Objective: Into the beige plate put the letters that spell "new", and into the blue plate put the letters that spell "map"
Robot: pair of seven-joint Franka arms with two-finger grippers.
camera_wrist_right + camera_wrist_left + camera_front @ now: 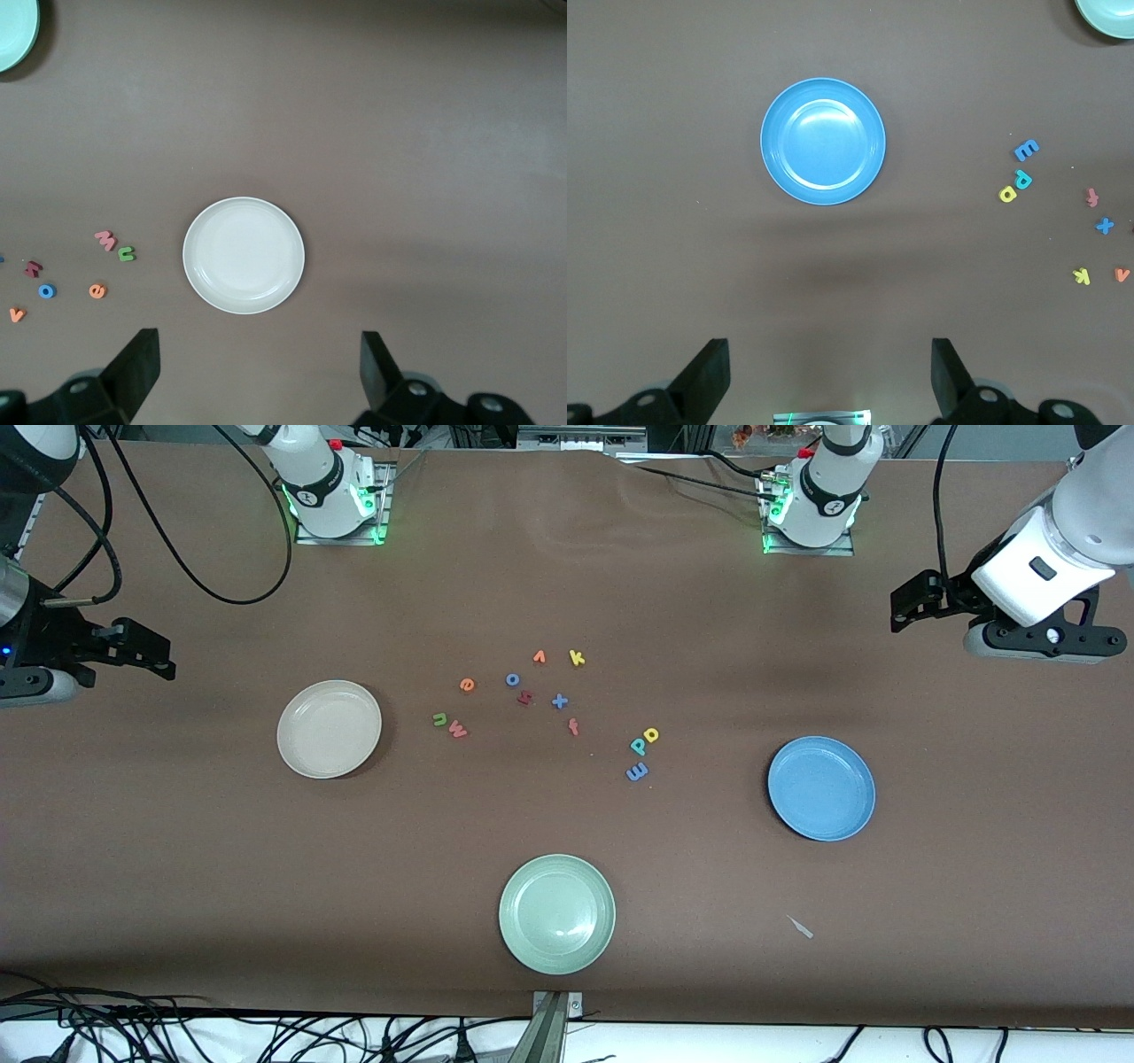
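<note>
The beige plate (329, 729) (244, 255) lies empty toward the right arm's end. Beside it are the green n (440, 719) (127, 254), red w (458, 731) (105, 239) and orange e (467, 685) (97, 289). The blue plate (821, 787) (823, 142) lies empty toward the left arm's end. The periwinkle m (637, 771) (1027, 149), teal p (638, 746) (1023, 179) and yellow a (651, 734) (1007, 193) cluster between it and the table's middle. My left gripper (912, 602) (828, 376) and right gripper (151, 654) (257, 372) hang open and empty, high over the table's two ends.
A pale green plate (556, 913) sits nearest the front camera. Other loose letters lie mid-table: blue o (512, 679), blue x (559, 701), red f (574, 727), orange v (539, 657), yellow k (577, 658) and one more red letter (525, 698). A small pale scrap (800, 926) lies near the blue plate.
</note>
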